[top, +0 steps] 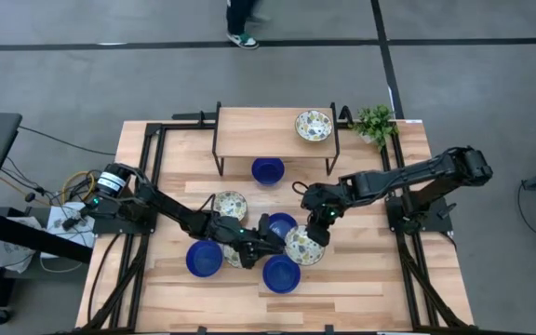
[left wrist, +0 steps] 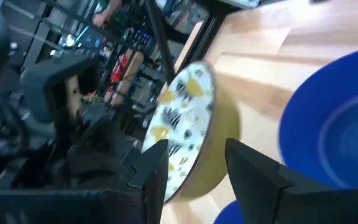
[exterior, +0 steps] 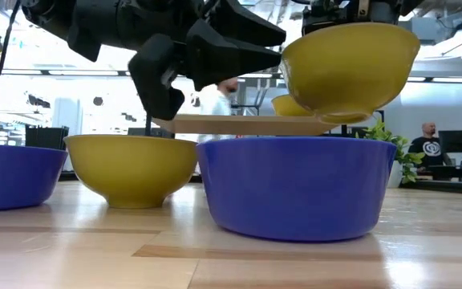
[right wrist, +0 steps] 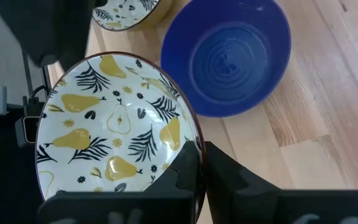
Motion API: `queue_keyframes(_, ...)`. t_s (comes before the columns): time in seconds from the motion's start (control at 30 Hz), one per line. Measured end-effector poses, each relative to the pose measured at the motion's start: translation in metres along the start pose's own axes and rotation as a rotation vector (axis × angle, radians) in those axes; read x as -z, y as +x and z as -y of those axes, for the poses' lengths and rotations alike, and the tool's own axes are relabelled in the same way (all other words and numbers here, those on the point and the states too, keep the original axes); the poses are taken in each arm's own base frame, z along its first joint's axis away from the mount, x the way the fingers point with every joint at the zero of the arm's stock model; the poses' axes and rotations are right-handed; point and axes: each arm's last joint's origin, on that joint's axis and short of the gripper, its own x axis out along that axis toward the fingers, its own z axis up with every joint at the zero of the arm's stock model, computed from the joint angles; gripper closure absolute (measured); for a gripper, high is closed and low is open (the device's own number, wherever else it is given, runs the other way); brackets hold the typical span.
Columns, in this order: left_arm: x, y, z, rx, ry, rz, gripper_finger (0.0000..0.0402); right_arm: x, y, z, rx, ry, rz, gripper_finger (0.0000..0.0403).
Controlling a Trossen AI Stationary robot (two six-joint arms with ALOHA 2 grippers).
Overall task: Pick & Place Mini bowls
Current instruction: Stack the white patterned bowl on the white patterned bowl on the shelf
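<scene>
High view — right gripper (top: pixel 311 233) pinching patterned bowl (top: pixel 302 247) rim, left gripper (top: pixel 266 244) spread

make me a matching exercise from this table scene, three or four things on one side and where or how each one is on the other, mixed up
Things:
1. right tool
2. left tool
3. plant
4. patterned bowl on the shelf

Place or state:
a. on the table's far right corner
b. shut on the rim of a pear-patterned bowl, held off the table
c. on top of the raised wooden shelf
d. open, beside the held bowl

Pairs: 1-b, 2-d, 3-a, 4-c
</scene>
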Motion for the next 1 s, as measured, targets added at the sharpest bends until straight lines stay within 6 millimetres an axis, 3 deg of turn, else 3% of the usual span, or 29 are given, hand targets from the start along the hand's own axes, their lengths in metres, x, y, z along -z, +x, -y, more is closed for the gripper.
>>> queue_keyframes(0.53, 0.000, 0.000, 0.000, 0.002, -0.073, 0.004, 0.0243, 0.000, 0.000, 0.000, -0.011, -0.018, -0.002, 0.0397)
queue_keyframes(1.0, -0.007, 0.013, -0.015, 0.051, -0.148, -0.086, 0.0243, 0.000, 0.000, 0.000, -0.007, -0.018, -0.004, 0.0396)
